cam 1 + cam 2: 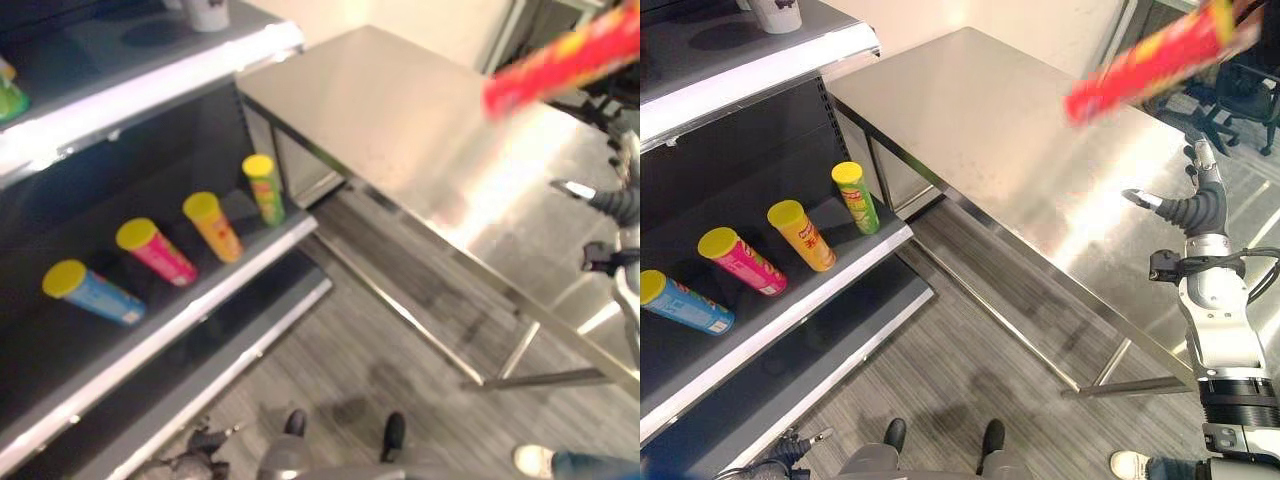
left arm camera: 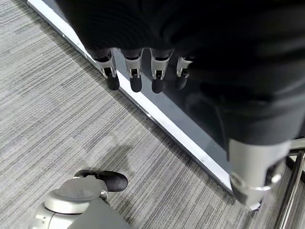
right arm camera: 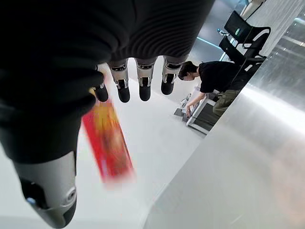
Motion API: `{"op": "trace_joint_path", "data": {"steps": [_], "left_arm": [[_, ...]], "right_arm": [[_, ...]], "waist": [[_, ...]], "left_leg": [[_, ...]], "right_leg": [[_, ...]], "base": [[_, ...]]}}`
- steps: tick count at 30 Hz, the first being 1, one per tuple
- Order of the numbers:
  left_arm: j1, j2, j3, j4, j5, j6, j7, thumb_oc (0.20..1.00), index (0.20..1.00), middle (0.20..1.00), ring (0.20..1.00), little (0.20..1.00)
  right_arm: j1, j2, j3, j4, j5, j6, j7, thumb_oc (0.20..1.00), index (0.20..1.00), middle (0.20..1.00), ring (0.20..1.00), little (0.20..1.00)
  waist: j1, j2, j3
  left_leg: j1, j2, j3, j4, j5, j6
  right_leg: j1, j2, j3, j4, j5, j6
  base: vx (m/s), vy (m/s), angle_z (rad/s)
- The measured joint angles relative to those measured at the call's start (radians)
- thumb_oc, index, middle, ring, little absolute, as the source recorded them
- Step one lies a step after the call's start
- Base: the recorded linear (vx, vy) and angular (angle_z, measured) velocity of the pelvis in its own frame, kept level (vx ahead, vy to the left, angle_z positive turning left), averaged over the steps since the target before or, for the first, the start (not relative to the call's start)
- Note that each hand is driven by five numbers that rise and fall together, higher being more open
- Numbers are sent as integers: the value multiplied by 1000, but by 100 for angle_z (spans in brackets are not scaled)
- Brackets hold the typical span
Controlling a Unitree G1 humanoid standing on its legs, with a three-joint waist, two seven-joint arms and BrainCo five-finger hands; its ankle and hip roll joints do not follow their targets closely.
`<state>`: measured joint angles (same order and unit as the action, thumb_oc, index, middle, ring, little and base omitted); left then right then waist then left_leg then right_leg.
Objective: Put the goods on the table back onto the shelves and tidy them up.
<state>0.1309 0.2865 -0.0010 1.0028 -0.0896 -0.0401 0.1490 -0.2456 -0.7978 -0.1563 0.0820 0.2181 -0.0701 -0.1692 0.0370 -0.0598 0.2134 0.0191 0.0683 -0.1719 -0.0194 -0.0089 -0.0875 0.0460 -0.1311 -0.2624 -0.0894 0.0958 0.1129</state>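
Left eye view: a red can point(image 1: 565, 58) hangs blurred above the table point(image 1: 400, 120), apparently being passed in; four cans point(image 1: 215, 225) stand on the shelf point(image 1: 230, 275) left of the table.

Right eye view: the right robot hand point(image 1: 1195, 205) is raised over the table, below the can, fingers relaxed, holding nothing.

Left wrist view: the left robot hand point(image 2: 143, 71) hangs released over the floor.

Right wrist view: the can sits beyond the fingers point(image 3: 143, 78). Step in hand looks like receiving; next, close on it.
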Motion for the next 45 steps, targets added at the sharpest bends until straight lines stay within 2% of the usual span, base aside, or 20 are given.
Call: {"op": "trace_joint_path", "data": {"steps": [10,13,14,19,25,31,32,38,39,40,41,42,44,45], "left_arm": [[9,-6,2,0,0,1,0,1000,1000,1000,1000,1000],[13,-11,3,-1,0,1,0,1000,1000,1000,1000,1000],[13,-15,4,-2,0,0,1,1000,1000,1000,1000,1000],[14,-22,4,-1,0,9,1,1000,1000,1000,1000,1000],[-2,-27,1,-4,3,12,1,1000,1000,1000,1000,1000],[-14,-28,0,-5,5,10,2,1000,1000,1000,1000,1000],[-21,-27,0,-3,6,11,2,1000,1000,1000,1000,1000],[-23,-18,-1,-3,6,11,3,1000,1000,1000,1000,1000],[-20,1,-49,-10,19,16,6,1000,1000,1000,1000,1000],[-23,3,-54,-13,29,15,7,1000,1000,1000,1000,1000],[-21,24,-43,-10,32,17,11,1000,1000,1000,1000,1000],[-20,40,-39,-5,32,19,15,1000,1000,1000,1000,1000],[-10,70,-36,-1,32,20,15,1000,1000,1000,1000,1000],[-13,83,-34,0,32,21,16,1000,1000,1000,1000,1000]], "right_arm": [[29,1,-38,-37,-1,-1,-1,1000,1000,1000,1000,1000],[62,17,-102,-73,1,-5,-10,1000,1000,1000,1000,1000],[97,54,-165,-117,16,-10,-18,1000,1000,1000,1000,1000],[136,103,-219,-190,43,-35,-35,1000,1000,1000,1000,1000],[166,124,-331,-266,45,-83,-78,1000,1000,1000,1000,1000],[174,125,-338,-236,38,-94,-135,1000,1000,1000,1000,1000],[180,125,-340,-187,38,-93,-155,1000,1000,1000,1000,1000],[187,124,-349,-154,37,-91,-186,1000,1000,1000,1000,1000],[175,86,-320,-49,-13,-95,-200,1000,1000,1000,1000,1000],[177,66,-317,-3,-23,-69,-200,1000,1000,1000,1000,1000],[181,62,-324,31,-24,-44,-217,1000,1000,1000,1000,1000],[179,64,-322,31,-26,-43,-228,1000,1000,1000,1000,1000],[172,65,-318,24,-43,-48,-239,1000,1000,1000,1000,1000],[169,62,-319,27,-53,-47,-245,1000,1000,1000,1000,1000]], "waist": [[-4,5,2],[-5,7,2],[-6,8,1],[-32,8,1],[-66,4,-1],[-84,-2,-4],[-85,-3,-4],[-110,-12,-4],[-78,1,2],[-55,10,0],[-51,3,3],[-45,-18,1],[-37,-49,-1],[-35,-65,4]], "left_leg": [[-2,0,-7,-1,0,0],[0,0,-9,-7,2,1],[2,1,-10,-14,5,0],[7,-1,0,-16,6,1],[26,-5,54,-32,7,5],[57,-15,115,-43,2,16],[64,-17,142,-44,-4,27],[76,-26,159,-45,0,35],[88,11,218,-49,9,34],[86,28,239,-41,0,36],[83,39,239,-39,-2,32],[85,36,257,-41,-4,21],[85,40,269,-39,-8,-9],[87,55,273,-39,-10,-39]], "right_leg": [[1,-1,-5,0,-3,2],[2,-1,-9,0,-4,1],[1,-2,-12,0,-5,1],[-1,-4,0,0,-5,1],[-23,-4,50,1,8,5],[-38,-15,115,3,22,13],[-64,-17,142,36,23,25],[-65,-36,147,37,14,42],[-75,-61,6,42,-80,103],[-76,-64,-55,60,-73,87],[-68,-113,-62,77,-57,73],[-68,-156,-83,71,-50,75],[-65,-196,-85,51,-4,79],[-54,-180,-79,39,70,100]], "base": [[1,1,0],[10,10,1],[25,41,3],[-1,36,-7],[-19,97,-25],[-40,126,-39],[-7,4,-39],[-34,-43,-15],[-5,-92,-55],[27,-94,-58],[74,-205,-58],[78,-157,-36],[115,-158,-38],[233,-273,-30]]}}
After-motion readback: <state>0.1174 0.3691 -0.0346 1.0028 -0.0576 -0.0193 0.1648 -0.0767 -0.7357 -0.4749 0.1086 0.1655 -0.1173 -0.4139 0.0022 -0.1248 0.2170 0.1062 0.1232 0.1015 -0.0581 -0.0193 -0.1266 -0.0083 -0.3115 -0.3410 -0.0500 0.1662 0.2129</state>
